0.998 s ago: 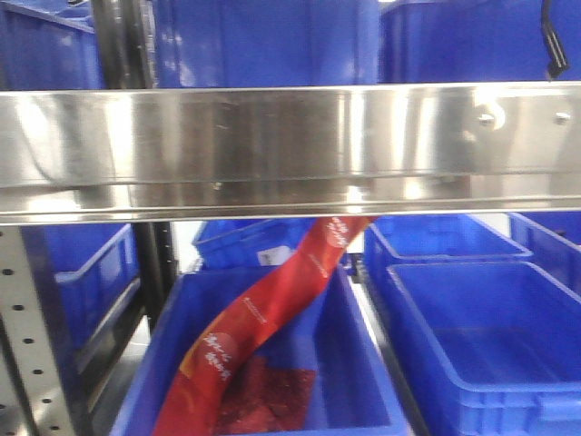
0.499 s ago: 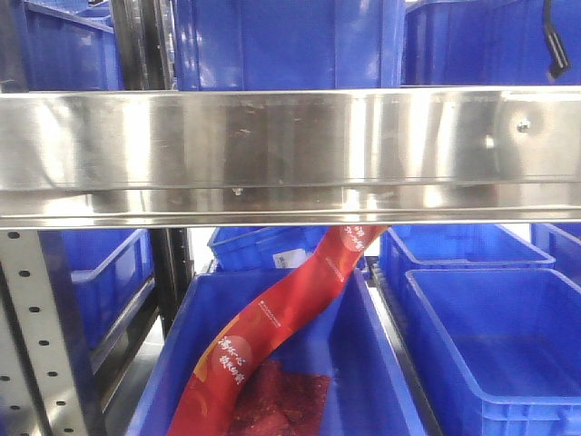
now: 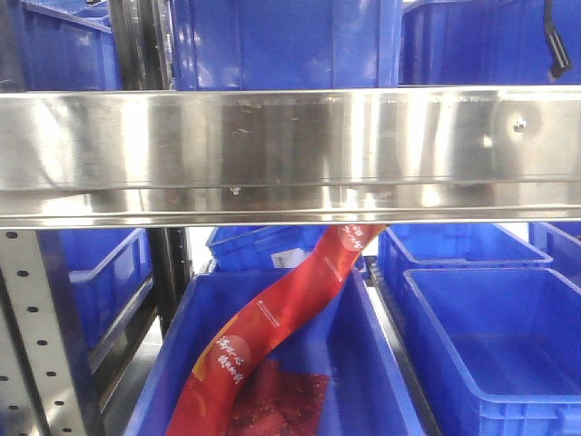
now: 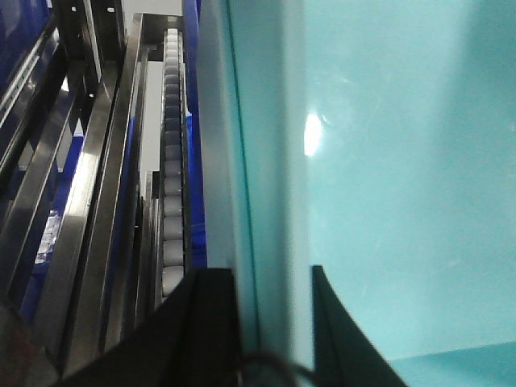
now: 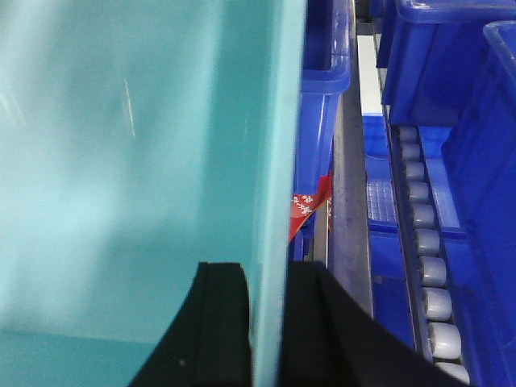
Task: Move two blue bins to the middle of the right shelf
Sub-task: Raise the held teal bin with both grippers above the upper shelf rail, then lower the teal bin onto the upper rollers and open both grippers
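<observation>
A pale light-blue bin fills the left wrist view, and its smooth wall fills the left of the right wrist view. My left gripper is shut on the bin's left wall, with one black finger outside and one inside. My right gripper is shut on the bin's right wall in the same way. I cannot tell whether a second bin is nested in it. The shelf's shiny steel front rail crosses the front view, with a screw head near its right end. The bin and grippers are out of the front view.
Dark royal-blue crates stand on the tier above the rail. Below it, one crate holds a red snack bag strip, and another stands to its right. A grey perforated upright is at the left. Roller tracks run beside the bin.
Since a second ago the rack has shifted slightly to the right in the front view and the blur has gone. Over the last half second almost nothing has moved.
</observation>
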You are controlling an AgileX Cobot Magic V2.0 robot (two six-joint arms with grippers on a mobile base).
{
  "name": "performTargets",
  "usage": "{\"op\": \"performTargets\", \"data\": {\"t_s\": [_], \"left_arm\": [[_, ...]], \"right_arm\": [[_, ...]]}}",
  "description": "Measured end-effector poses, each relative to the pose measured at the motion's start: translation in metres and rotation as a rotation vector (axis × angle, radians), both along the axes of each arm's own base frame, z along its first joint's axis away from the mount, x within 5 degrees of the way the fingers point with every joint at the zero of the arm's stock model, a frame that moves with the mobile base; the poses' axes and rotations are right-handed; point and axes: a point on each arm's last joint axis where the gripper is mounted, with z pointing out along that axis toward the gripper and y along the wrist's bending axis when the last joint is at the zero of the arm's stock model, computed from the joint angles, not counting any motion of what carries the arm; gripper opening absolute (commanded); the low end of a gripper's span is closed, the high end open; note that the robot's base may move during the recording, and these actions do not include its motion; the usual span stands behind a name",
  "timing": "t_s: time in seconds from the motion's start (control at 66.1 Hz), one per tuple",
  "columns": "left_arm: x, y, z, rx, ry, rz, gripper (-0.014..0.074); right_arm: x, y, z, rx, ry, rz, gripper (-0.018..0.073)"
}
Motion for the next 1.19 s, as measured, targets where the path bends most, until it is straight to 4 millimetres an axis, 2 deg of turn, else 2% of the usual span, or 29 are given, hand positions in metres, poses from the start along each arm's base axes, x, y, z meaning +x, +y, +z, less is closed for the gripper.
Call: {"op": "performTargets", "data": {"t_s": [0.318, 0.439, 0.544, 0.832, 0.922, 1.089, 1.164, 1.195], "left_arm": [[0.000, 0.000, 0.000, 0.000, 0.000, 0.000, -0.0111], [0.002, -0.001, -0.004, 0.004, 0.026, 0.000, -0.0111], [0.011, -0.003, -0.022, 0.026, 0.112, 0.007, -0.0111], [0.041, -0.014, -0.106, 0.080, 0.394, 0.011, -0.0111], [0.044, -0.016, -0.116, 0.088, 0.420, 0.011, -0.0111], [0.048, -0.016, -0.122, 0.104, 0.426, 0.014, -0.0106], [0.050, -0.016, -0.125, 0.114, 0.431, 0.017, -0.0051], [0.051, -0.016, -0.126, 0.117, 0.433, 0.017, -0.0025]], "right_arm": [[0.000, 0.000, 0.000, 0.000, -0.002, 0.000, -0.0166], [0.003, 0.000, -0.008, 0.001, 0.058, -0.016, -0.0166], [0.012, 0.003, -0.023, 0.010, 0.129, -0.041, -0.0166], [0.037, 0.009, -0.070, -0.023, 0.320, -0.093, -0.0166], [0.042, 0.011, -0.080, -0.032, 0.352, -0.096, -0.0166], [0.050, 0.013, -0.092, -0.035, 0.383, -0.099, -0.0166], [0.053, 0.014, -0.097, -0.035, 0.396, -0.098, -0.0140], [0.054, 0.015, -0.099, -0.035, 0.401, -0.099, -0.0099]]}}
